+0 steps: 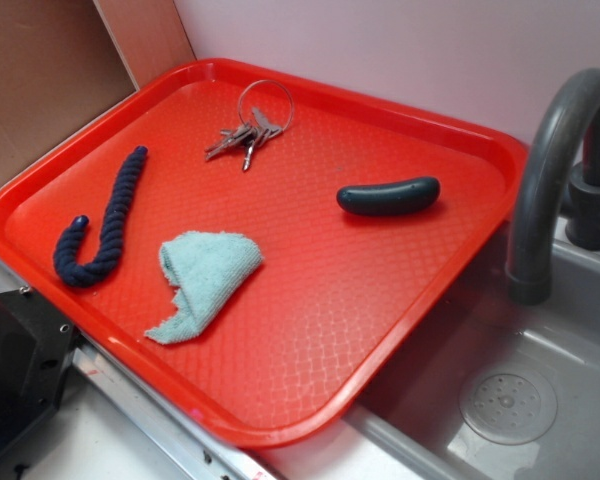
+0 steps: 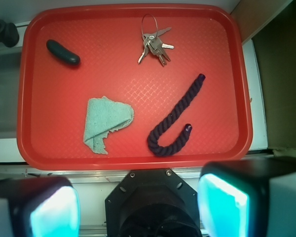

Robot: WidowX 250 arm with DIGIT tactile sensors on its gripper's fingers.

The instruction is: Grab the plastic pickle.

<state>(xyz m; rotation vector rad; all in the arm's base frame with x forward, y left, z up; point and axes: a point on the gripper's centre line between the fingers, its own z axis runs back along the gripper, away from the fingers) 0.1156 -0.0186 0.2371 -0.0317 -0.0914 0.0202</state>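
Your hand (image 2: 138, 210) hangs high above the near edge of the red tray (image 2: 237, 74), and its two fingers (image 2: 224, 205) stand wide apart with nothing between them. I think it waits up here so it can look down on everything before it picks a spot. Closest to the hand, just ahead, lie the crumpled blue-green cloth (image 2: 106, 123) a little to the left and the dark blue rope (image 2: 177, 121) a little to the right, bent like a hook. Farther ahead, near the far edge, sits the bunch of keys (image 2: 155, 44) on its ring. The plastic pickle (image 2: 62, 52) is far ahead and well to the left, in the far left corner of the tray, lying flat by itself with nothing touching it, so you should have room to close on it. The wrist view shows your fingers and the whole tray from above. The side view does not show the hand at all, but it shows the pickle's round, bent shape, and a grey sink (image 1: 540, 400) with a tap (image 1: 555, 150) right beside that end of the tray.
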